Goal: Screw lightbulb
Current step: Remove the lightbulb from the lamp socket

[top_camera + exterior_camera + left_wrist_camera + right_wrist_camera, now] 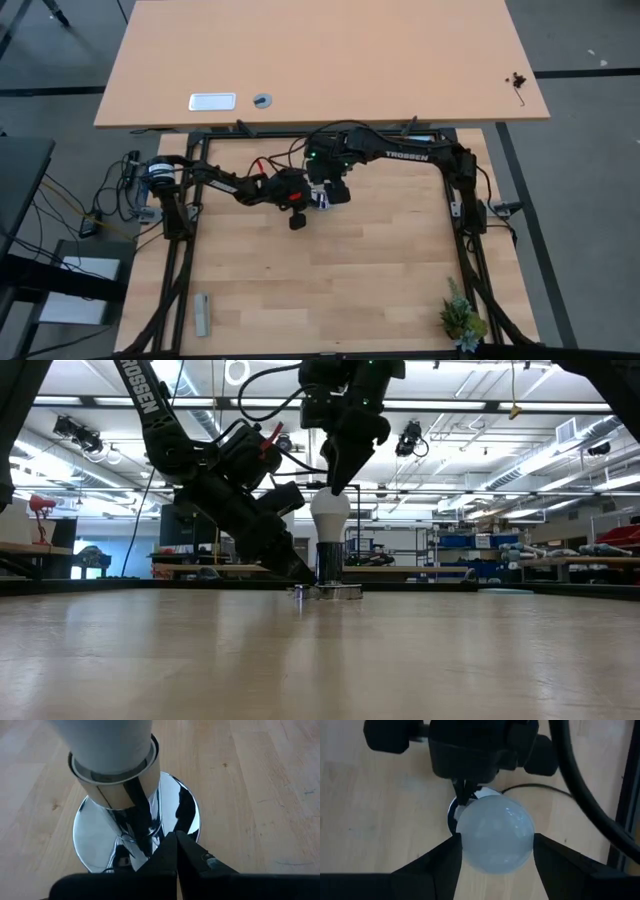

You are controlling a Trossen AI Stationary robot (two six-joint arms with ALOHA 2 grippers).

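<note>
Worktable: butcher-block wooden table inside a black frame; I work near its rear middle.
Left arm: reaches in low from my left; my left gripper is fully shut, fingertips pressed together and holding nothing, its tips touching the flared foot of the socket base.
Right arm: comes down from above; my right gripper is partly open, one finger on each side of the lightbulb, just beside the glass. Whether the pads are actually touching it, I cannot tell.
Socket base: chrome stand upright on the table, black cord trailing behind.
Lightbulb: white frosted lightbulb upright, its neck seated in the socket collar, directly beneath my right gripper.
Container check: the socket is the only holder here; it holds the bulb's neck. How far the thread is engaged is hidden.
Risk: cross-threading, if I twist while the bulb sits tilted.
Risk: base spinning or sliding, if my left fingertips slip off the polished foot.
Risk: fingers skidding on smooth glass, from too light a squeeze; cracking, from too hard a one.
</note>
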